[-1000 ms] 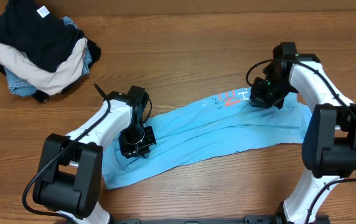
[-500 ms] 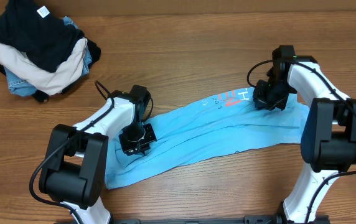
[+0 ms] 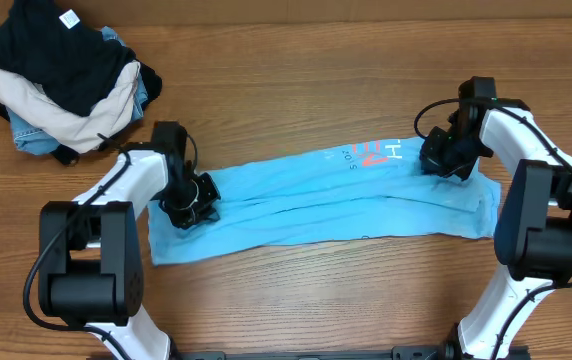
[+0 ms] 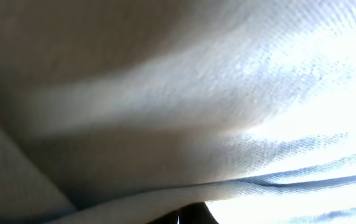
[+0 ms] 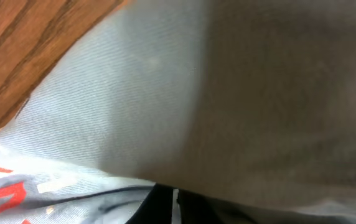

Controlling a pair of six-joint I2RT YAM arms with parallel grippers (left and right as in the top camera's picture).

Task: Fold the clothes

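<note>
Lying between left gripper (image 3: 190, 206) and right gripper (image 3: 444, 161), T-shirt (image 3: 316, 205), both pinching its ends.

Both white arms bend outward at the elbows and reach down to the table. The left gripper (image 3: 188, 203) and right gripper (image 3: 446, 160) point downward, jaws pinched tight on opposite ends of the sky-blue T-shirt (image 3: 316, 205).

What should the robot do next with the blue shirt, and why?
Probably open both grippers and let go: the blue shirt lies as a long flat strip, pinched at both ends, already down on the table.
</note>
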